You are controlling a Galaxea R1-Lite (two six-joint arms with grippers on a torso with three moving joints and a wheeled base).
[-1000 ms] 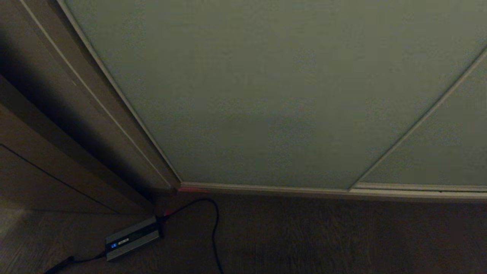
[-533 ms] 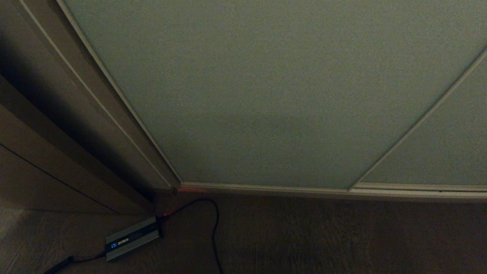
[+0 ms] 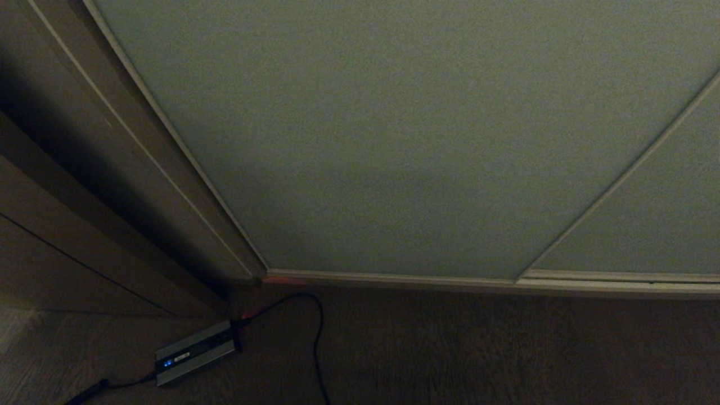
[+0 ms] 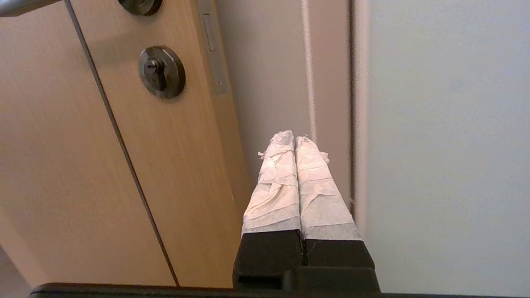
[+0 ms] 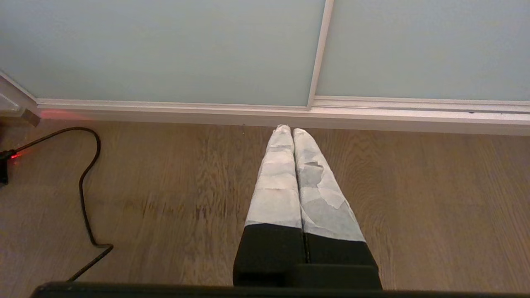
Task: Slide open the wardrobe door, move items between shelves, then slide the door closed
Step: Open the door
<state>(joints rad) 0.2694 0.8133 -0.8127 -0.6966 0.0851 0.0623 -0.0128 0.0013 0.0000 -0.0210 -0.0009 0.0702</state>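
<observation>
The sliding wardrobe door [image 3: 394,140] fills the head view's centre, fully closed. Expect a heavy, rigid, smooth panel; push at its thin metal frame [image 4: 359,103]. The left gripper [image 4: 295,138], clenched empty, points beside that edge. The right gripper [image 5: 288,130] is clenched empty above the floor [image 5: 414,186].

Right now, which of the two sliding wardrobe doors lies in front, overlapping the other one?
The left sliding wardrobe door, the wide one next to the brown side board. Its bottom frame runs in front of the right door, whose rail sits behind.
</observation>
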